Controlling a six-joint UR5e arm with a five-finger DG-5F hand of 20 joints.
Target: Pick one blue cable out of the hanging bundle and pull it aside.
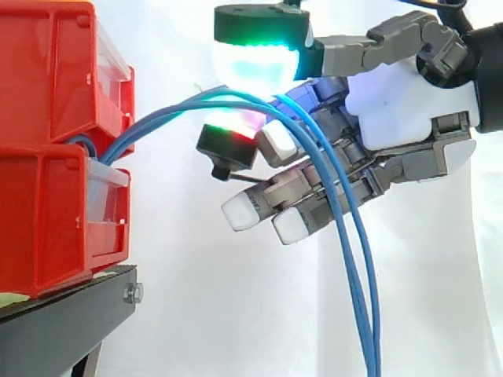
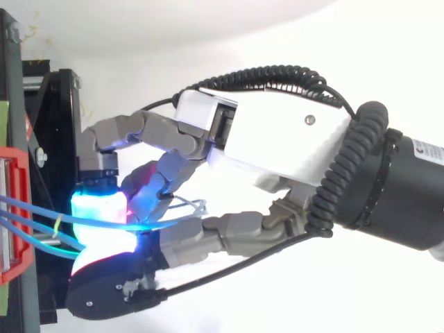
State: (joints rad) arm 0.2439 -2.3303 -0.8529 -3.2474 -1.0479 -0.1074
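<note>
Several blue cables (image 1: pixel 346 228) come out between the two stacked red bins, arch to the right and drop past the hand (image 1: pixel 409 102) toward the bottom edge. The hand reaches in from the right with its fingers pointing at the bins. A green-glowing pad (image 1: pixel 258 61) sits above the top of the arch and a red-glowing pad (image 1: pixel 229 135) just under it, so they pinch the cables there. In the top view the blue cables (image 2: pixel 41 208) run from the bin into the gap between those two glowing pads of the hand (image 2: pixel 277 146). Two white pads (image 1: pixel 244 210) hang lower, curled and free.
The upper red bin (image 1: pixel 47 71) and lower red bin (image 1: pixel 47 228) stand at the left on a black stand (image 1: pixel 63 322). From above, the bin's red edge (image 2: pixel 14 215) and the stand (image 2: pixel 10 104) lie along the left edge. A white curtain is behind.
</note>
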